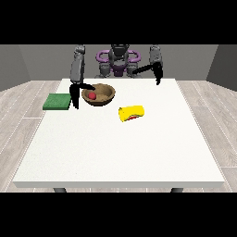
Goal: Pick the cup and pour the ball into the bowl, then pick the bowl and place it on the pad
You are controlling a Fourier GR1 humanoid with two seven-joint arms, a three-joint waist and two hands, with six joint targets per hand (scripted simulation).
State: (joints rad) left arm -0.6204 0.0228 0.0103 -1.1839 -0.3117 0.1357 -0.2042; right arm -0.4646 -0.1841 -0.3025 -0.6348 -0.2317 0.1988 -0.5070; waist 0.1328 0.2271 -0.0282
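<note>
Already the red ball point(92, 95) lies inside the brown bowl point(105, 98), which stands on the white table point(120, 152) near its far edge, towards the far corner at the view's left. The yellow cup point(132, 112) lies tipped on its side just nearer the table's middle, apart from the bowl. The green pad point(57, 102) rests at the table's left edge, close beside the bowl.

The hand at the view's left point(74, 95) hangs between pad and bowl, its fingers pointing down and a thumb reaching out towards the bowl's rim; it looks spread rather than clamped, holding nothing. The hand at the view's right point(157, 75) hovers over the far edge, well apart from everything; whether it is spread or curled I cannot tell.

By my judgement the bowl is rigid, light and shallow, with a smooth rounded wall that could slip, so the rim nearest the pad is the sensible hold: thumb inside, fingers outside. Keeping it level matters, since the ball will roll freely.
</note>
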